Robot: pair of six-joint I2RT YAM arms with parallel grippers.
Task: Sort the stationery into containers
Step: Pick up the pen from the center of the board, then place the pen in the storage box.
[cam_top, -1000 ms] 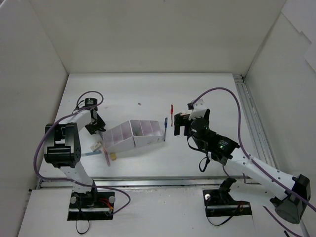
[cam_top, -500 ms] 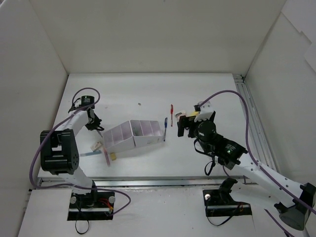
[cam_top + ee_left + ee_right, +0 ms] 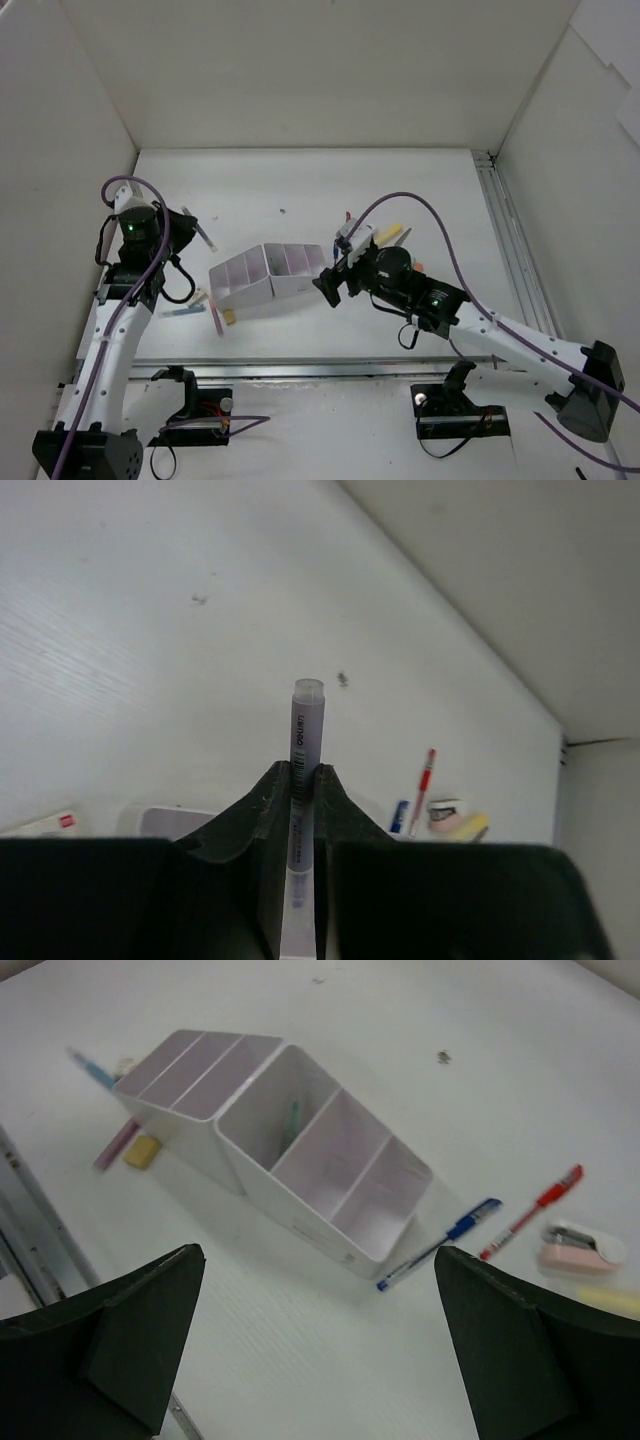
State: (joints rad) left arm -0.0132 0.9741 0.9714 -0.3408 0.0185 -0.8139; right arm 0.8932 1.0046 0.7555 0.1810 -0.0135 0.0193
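Left gripper (image 3: 297,777) clamped on grey pen (image 3: 304,720), clear of surface (image 3: 120,680). Right gripper (image 3: 320,1340) apart, empty, near organizer (image 3: 285,1205). Pen should hang tip-down over one compartment before letting go.

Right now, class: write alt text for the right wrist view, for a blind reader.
A white organizer lies beyond the right arm's open fingers, a green item in one compartment. A blue pen and a red pen lie beside its right-hand end.
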